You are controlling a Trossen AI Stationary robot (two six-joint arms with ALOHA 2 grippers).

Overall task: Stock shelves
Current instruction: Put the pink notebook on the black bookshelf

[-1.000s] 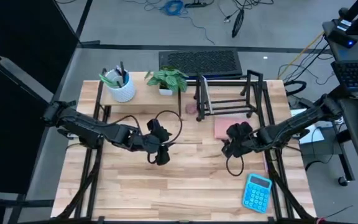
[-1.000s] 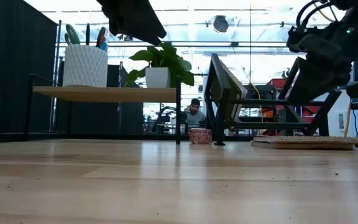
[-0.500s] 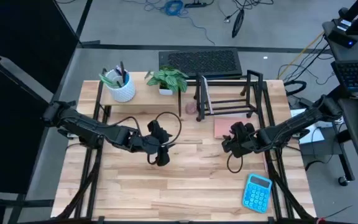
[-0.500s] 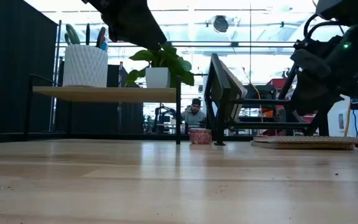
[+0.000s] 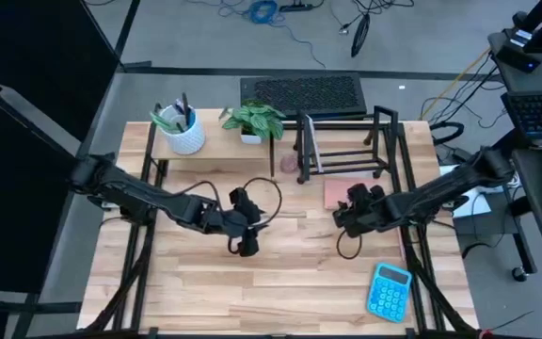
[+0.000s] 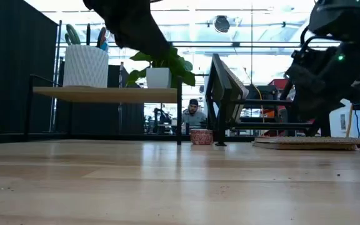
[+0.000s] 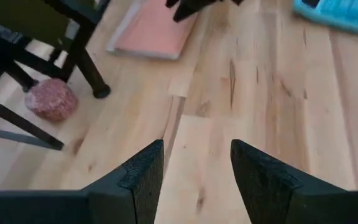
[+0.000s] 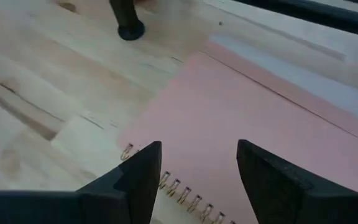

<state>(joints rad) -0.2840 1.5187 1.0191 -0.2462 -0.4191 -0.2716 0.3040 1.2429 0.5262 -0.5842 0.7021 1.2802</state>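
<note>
The pale-wood riser shelf (image 5: 210, 141) stands at the far left and carries a white pen cup (image 5: 184, 132) and a potted plant (image 5: 255, 122). The black wire rack (image 5: 342, 146) stands to its right. A pink spiral notebook (image 8: 253, 118) lies flat on the table in front of the rack. My right gripper (image 8: 197, 168) hovers open over the notebook's spiral-bound edge (image 8: 173, 186). My left gripper (image 5: 250, 235) hangs open above the bare table middle, with nothing between its fingers (image 7: 194, 174).
A small red speckled bowl (image 5: 290, 162) sits between the shelf and the rack, by a rack foot (image 7: 98, 91). A blue calculator (image 5: 389, 290) lies near the front right. A person shows in the room beyond the table (image 6: 194, 112). Bare table lies at the front left.
My right gripper has shifted a little toward the table's left and come lower over the notebook. My left gripper has eased slightly toward the near right and come lower. Both stay open, and nothing on the table has moved.
</note>
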